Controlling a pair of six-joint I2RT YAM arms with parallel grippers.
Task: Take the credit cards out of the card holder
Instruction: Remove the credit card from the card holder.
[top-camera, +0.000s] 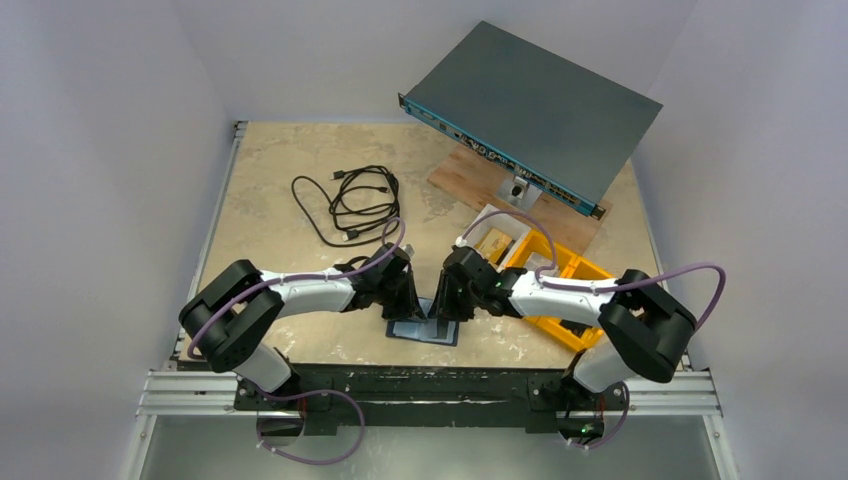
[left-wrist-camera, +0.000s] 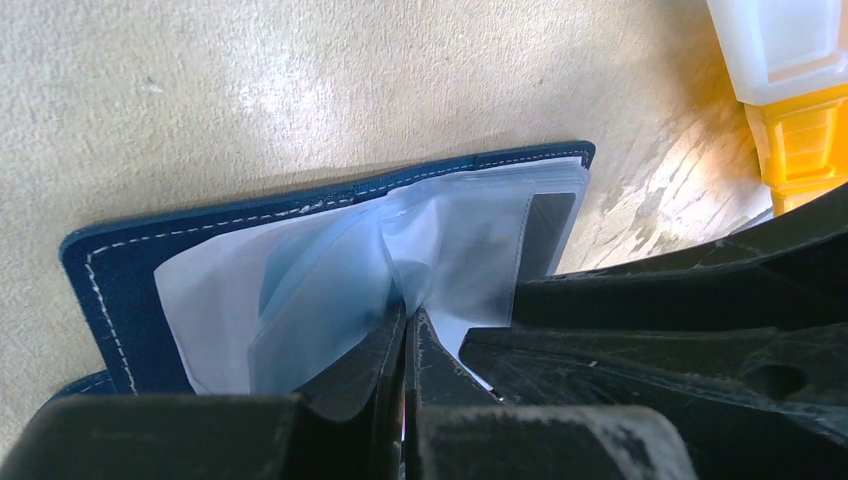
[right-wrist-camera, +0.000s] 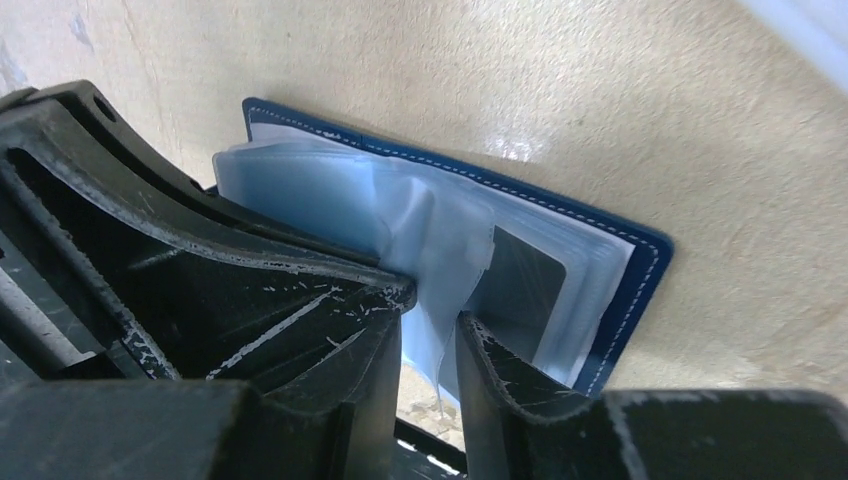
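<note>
The navy card holder (top-camera: 425, 331) lies open on the table near the front edge, its clear plastic sleeves fanned up. In the left wrist view the cover (left-wrist-camera: 110, 270) shows white stitching, and my left gripper (left-wrist-camera: 406, 318) is shut on a bunched clear sleeve (left-wrist-camera: 330, 280). A dark card (left-wrist-camera: 548, 225) sits in a sleeve on the right. In the right wrist view the cover (right-wrist-camera: 640, 270) and the same dark card (right-wrist-camera: 520, 285) show. My right gripper (right-wrist-camera: 430, 325) stands narrowly open, with a loose sleeve edge hanging between its fingers. Both grippers meet over the holder: left (top-camera: 413, 300), right (top-camera: 441, 300).
Yellow bins (top-camera: 570, 290) and a white tub (top-camera: 495, 236) stand right of the holder, close to the right arm; they also show in the left wrist view (left-wrist-camera: 805, 140). A coiled black cable (top-camera: 350, 200) lies behind. A grey network switch (top-camera: 530, 105) rests on a wooden board (top-camera: 470, 178).
</note>
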